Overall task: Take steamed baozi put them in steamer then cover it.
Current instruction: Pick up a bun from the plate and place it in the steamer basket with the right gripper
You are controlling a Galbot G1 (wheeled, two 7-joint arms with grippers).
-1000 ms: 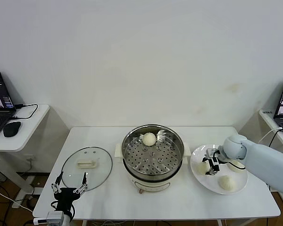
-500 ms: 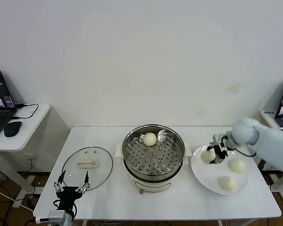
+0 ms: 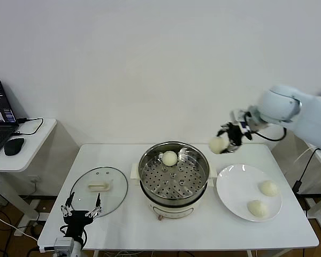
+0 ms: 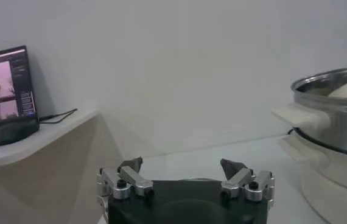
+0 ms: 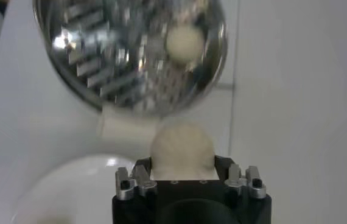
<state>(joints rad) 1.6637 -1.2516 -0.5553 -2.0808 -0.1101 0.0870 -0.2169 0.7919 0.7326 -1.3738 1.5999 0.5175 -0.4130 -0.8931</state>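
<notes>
Right claw [image 3: 228,137]: raised in the air above the gap between steamer and plate, pinching one bun [image 3: 217,144] between its fingers; the right wrist view shows the same bun [image 5: 182,148] seated between the fingers with the steamer below.

Left claw [image 3: 80,211]: raised above the near left corner of the surface, fingers spread and holding nothing; same spread stance in the left wrist view [image 4: 185,176].

Steamer [image 3: 174,176]: middle of the white surface [image 3: 203,230], uncovered, perforated tray exposed. One bun [image 3: 169,158] rests on the tray toward the far rim.

White plate [image 3: 237,187]: right of the steamer, carrying two buns, one [image 3: 268,188] at its right side and one [image 3: 257,208] nearer the front edge.

Glass lid [image 3: 99,191]: flat on the surface, left of the steamer, handle up.
</notes>
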